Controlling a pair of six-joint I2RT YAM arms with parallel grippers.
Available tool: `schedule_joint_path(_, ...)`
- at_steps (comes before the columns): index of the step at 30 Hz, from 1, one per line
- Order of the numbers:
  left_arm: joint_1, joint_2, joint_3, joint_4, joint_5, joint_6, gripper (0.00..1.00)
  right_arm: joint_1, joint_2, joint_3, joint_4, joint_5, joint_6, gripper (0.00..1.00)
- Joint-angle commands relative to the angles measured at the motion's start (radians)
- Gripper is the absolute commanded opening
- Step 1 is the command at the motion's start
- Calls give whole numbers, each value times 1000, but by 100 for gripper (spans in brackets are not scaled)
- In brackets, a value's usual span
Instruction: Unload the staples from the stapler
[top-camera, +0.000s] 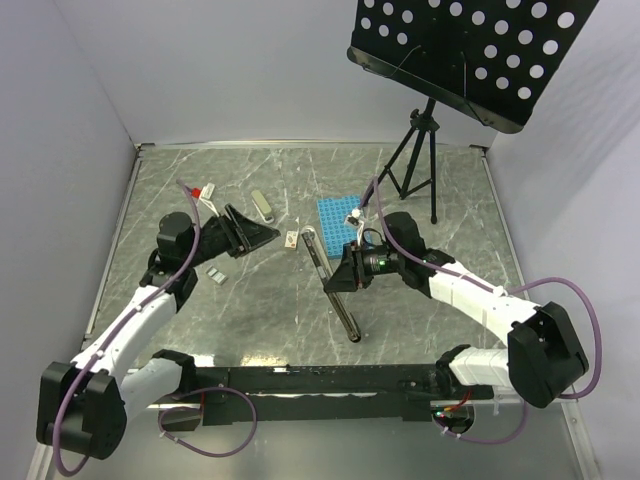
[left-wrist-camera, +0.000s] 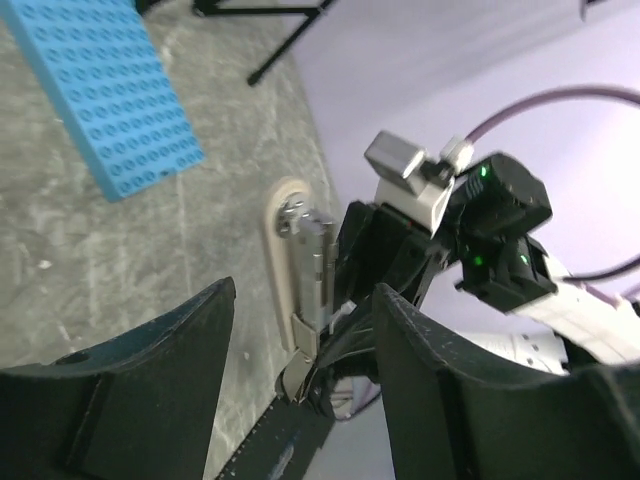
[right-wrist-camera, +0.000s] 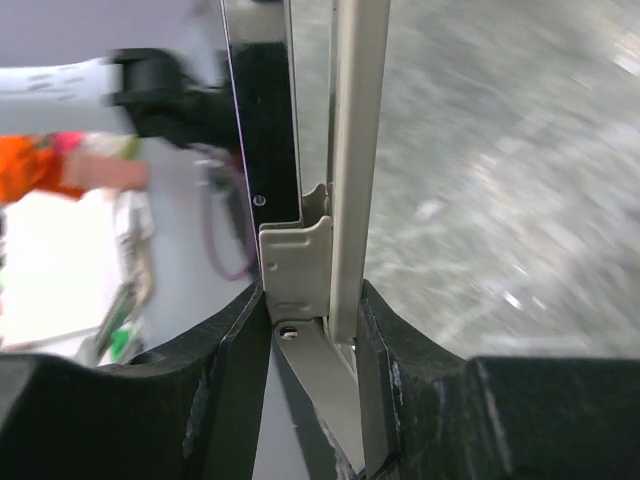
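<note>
Grasping stapler mid-length with right gripper, centre of frame, just beside blue rack. With left gripper released, empty, at centre left: approach silvery strip squarely, hold right clamp steady, avoid twisting hinge, draw staples out along rail

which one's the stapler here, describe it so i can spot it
Find the blue rack at the centre. From its near-left corner a long, slim black bar runs diagonally toward the near edge, clamped in the right tool: that is the stapler. Nothing nearby is so long and dark; the pale grey oblong is short.
</note>
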Motion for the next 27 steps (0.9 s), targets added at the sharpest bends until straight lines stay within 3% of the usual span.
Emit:
schedule_joint_path(1,27,-41,91,-196,-106,123,61,19,-36,84,-179,272,-88,0)
schedule_joint_path(8,188,-47,145,-415,-201,190,65,123,43,177,-426,703,-89,0)
schedule_joint_path(16,275,-47,197,-589,-349,296,69,301,204,287,-613,1005,-40,0)
schedule_joint_path(27,343,-52,139,-587,-356,261,70,542,513,573,-970,1399,90,0)
